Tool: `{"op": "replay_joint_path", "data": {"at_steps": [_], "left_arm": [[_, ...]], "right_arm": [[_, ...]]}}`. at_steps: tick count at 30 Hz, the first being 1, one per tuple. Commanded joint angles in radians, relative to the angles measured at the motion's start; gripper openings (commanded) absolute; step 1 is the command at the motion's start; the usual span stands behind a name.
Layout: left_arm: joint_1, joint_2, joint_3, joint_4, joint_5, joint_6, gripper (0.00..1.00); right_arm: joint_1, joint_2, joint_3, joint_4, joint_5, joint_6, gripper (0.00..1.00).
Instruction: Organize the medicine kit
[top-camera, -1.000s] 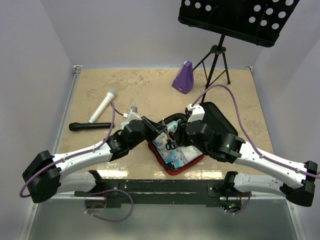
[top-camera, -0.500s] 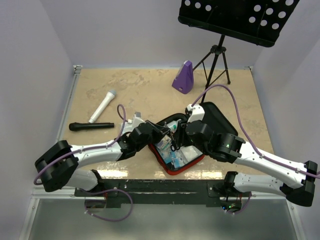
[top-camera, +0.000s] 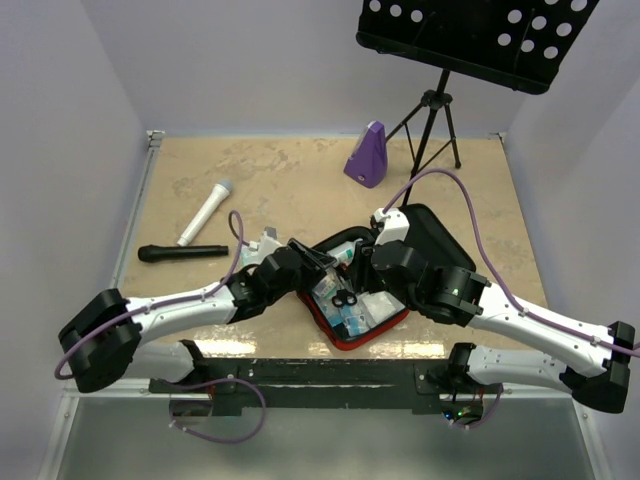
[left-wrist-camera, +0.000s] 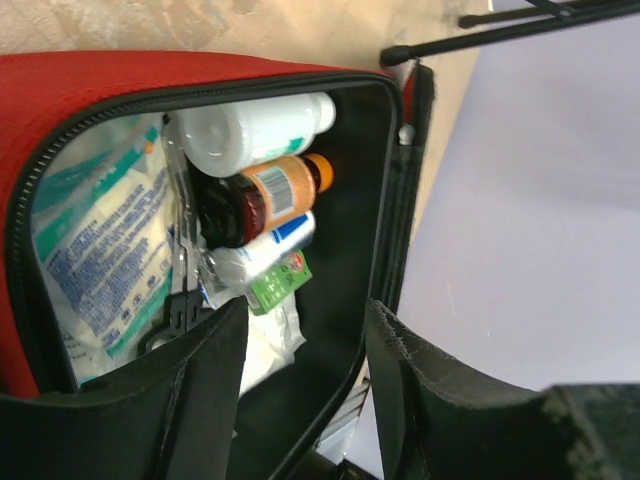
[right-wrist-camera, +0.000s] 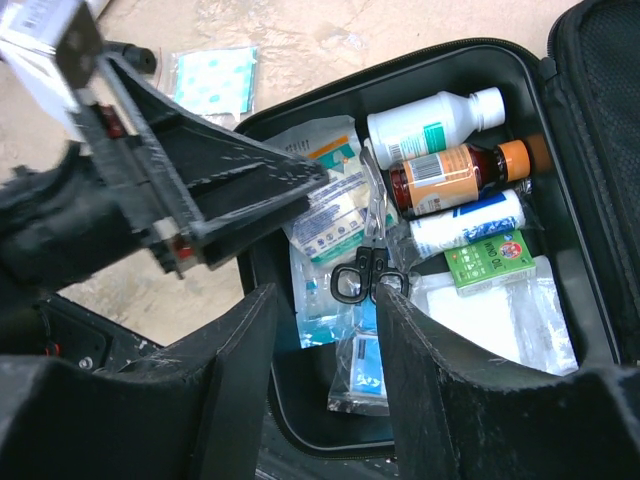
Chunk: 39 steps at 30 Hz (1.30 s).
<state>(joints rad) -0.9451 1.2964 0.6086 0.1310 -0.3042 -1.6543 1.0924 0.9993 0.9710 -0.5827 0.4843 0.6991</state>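
The medicine kit (top-camera: 347, 340) lies open on the surface (top-camera: 280, 180) by the near edge, scissors (right-wrist-camera: 368, 270) resting across its packets (right-wrist-camera: 330, 215). The left gripper (left-wrist-camera: 305, 310) and right gripper (right-wrist-camera: 325, 300) hover above it, both open and empty. Probably best: rise clear without snagging the rim, then fetch the loose packet (right-wrist-camera: 215, 75) beyond.

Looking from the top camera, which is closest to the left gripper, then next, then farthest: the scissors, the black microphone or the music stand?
1. Scissors, in the medicine kit, just beside the left gripper.
2. Black microphone, lying on the table to the left.
3. Music stand, at the back right corner.
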Motion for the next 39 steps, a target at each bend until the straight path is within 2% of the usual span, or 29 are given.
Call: {"op": "replay_joint_path", "data": {"at_steps": [1,6,11,16,17,20,23,26,28,33,35,39], "left_arm": [[-0.004,-0.121,0.069,-0.114,-0.030,0.120,0.56],[-0.004,-0.229,0.094,-0.356,-0.047,0.357,0.56],[-0.004,-0.217,0.073,-0.524,-0.012,0.534,0.56],[-0.004,-0.174,0.054,-0.461,0.016,0.568,0.63],[-0.003,-0.166,0.054,-0.450,0.008,0.559,0.68],[-0.003,-0.152,0.040,-0.390,-0.001,0.583,0.70],[-0.003,-0.057,0.075,-0.412,0.002,0.620,0.70],[0.003,0.032,0.129,-0.510,-0.048,0.653,0.64],[0.032,0.032,0.123,-0.528,-0.067,0.666,0.59],[0.187,-0.055,0.092,-0.485,-0.046,0.783,0.50],[0.251,-0.052,0.118,-0.470,-0.042,0.856,0.48],[0.302,0.018,0.212,-0.464,-0.053,0.996,0.47]], "right_arm": [[0.000,0.002,0.009,0.012,0.026,0.011,0.49],[0.001,0.012,-0.020,0.040,0.011,0.019,0.49],[0.000,0.019,-0.051,0.098,-0.012,0.019,0.49],[0.000,0.090,-0.045,0.136,-0.021,0.010,0.49],[0.000,0.105,-0.037,0.132,-0.023,0.008,0.49],[0.001,0.113,-0.035,0.132,-0.029,0.014,0.49],[0.000,0.091,-0.051,0.138,-0.033,0.020,0.49],[0.000,0.084,-0.051,0.127,-0.030,0.031,0.49],[0.001,0.079,-0.046,0.118,-0.030,0.034,0.49],[0.000,0.038,-0.060,0.110,-0.024,0.043,0.49],[0.000,0.030,-0.071,0.113,-0.023,0.046,0.49],[0.001,0.035,-0.078,0.118,-0.024,0.046,0.49]]}}
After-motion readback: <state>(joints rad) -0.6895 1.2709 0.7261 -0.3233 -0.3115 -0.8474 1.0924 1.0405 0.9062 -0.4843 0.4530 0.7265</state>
